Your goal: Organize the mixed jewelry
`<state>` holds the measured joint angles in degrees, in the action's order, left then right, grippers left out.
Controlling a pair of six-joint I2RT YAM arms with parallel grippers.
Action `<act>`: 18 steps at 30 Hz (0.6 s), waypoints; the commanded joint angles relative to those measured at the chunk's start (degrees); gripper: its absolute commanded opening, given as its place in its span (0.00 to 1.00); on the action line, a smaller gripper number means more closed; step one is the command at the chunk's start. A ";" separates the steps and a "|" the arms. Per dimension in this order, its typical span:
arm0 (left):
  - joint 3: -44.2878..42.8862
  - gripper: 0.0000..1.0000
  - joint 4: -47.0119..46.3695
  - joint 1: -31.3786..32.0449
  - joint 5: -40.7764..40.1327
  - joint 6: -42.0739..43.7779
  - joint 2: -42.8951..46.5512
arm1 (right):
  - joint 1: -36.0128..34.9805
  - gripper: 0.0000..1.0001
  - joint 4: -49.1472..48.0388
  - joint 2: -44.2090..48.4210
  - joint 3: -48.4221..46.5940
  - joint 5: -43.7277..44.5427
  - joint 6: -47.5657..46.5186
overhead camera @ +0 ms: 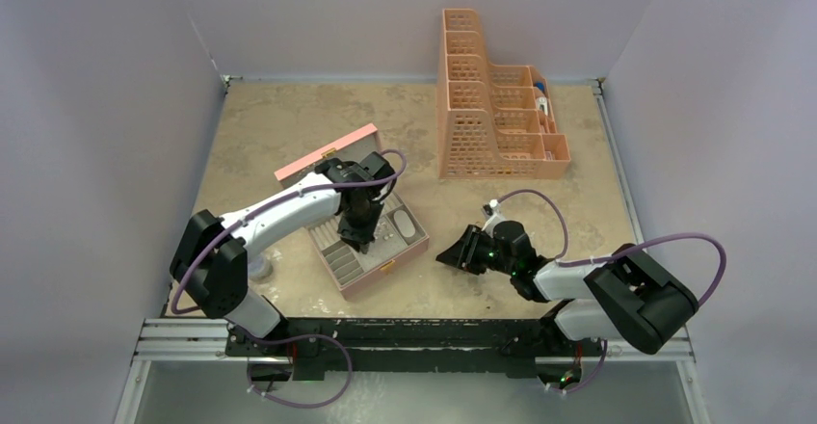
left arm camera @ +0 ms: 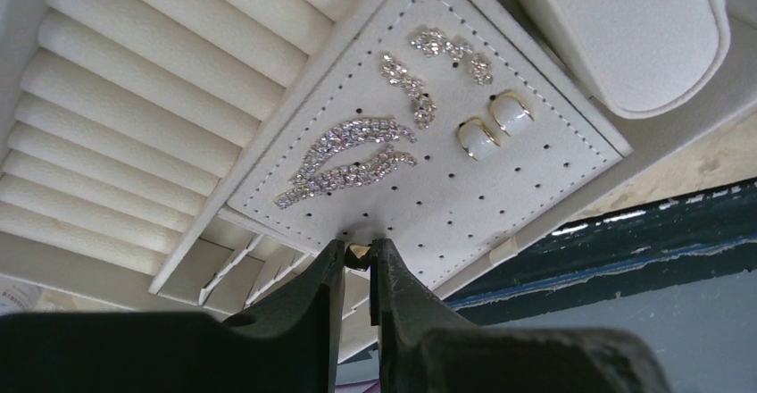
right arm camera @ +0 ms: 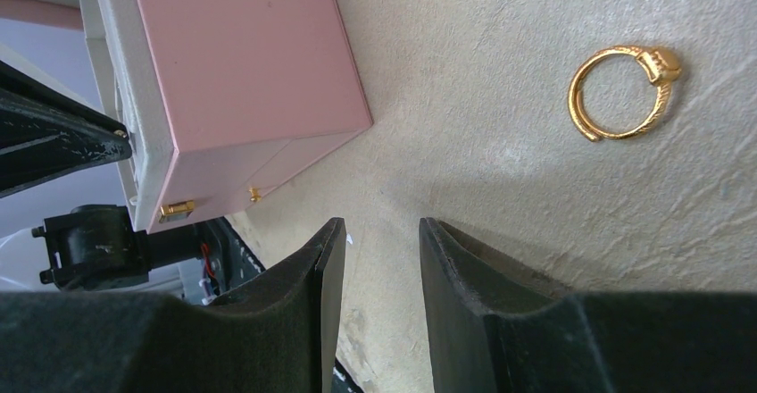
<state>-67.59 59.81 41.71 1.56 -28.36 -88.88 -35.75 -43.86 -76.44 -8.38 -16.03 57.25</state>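
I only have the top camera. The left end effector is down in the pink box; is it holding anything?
Observer: Yes, the left end effector pinches a small gold piece at the edge of the white perforated pad.
Operator: What is on that pad?
Observer: Two long crystal pieces, two smaller crystal pieces and a pair of white-and-gold earrings.
Operator: And the right side?
Observer: The right end effector is open and empty; a gold ring lies on the table ahead of it.

overhead view, close wrist views, box (right arm camera: 241, 62) shared
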 commanded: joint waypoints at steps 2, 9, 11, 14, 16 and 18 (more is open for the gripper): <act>-0.14 0.15 -0.12 0.34 -3.75 -3.71 2.93 | -0.29 0.39 -1.99 0.48 0.10 0.59 -1.53; 1.58 0.14 -2.67 2.29 -5.09 -7.77 3.60 | -0.34 0.40 -2.07 0.77 0.25 0.97 -1.84; 1.61 0.14 -1.96 3.32 -6.55 -8.82 3.39 | -0.31 0.40 -2.03 0.90 0.37 0.92 -1.86; 1.01 0.14 0.05 4.71 -9.67 -11.24 3.40 | -0.31 0.40 -1.94 1.16 0.47 0.93 -1.78; 0.36 0.14 1.11 6.11 -12.27 -13.21 3.90 | -0.29 0.40 -1.93 1.26 0.23 0.98 -1.75; 0.26 0.15 1.40 7.76 -15.19 -15.03 4.31 | -0.29 0.40 -2.23 1.22 0.00 1.09 -1.68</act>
<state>-66.06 59.46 46.92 -6.83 -38.35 -86.98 -35.75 -44.07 -76.31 -8.23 -15.99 56.73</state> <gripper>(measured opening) 0.150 0.394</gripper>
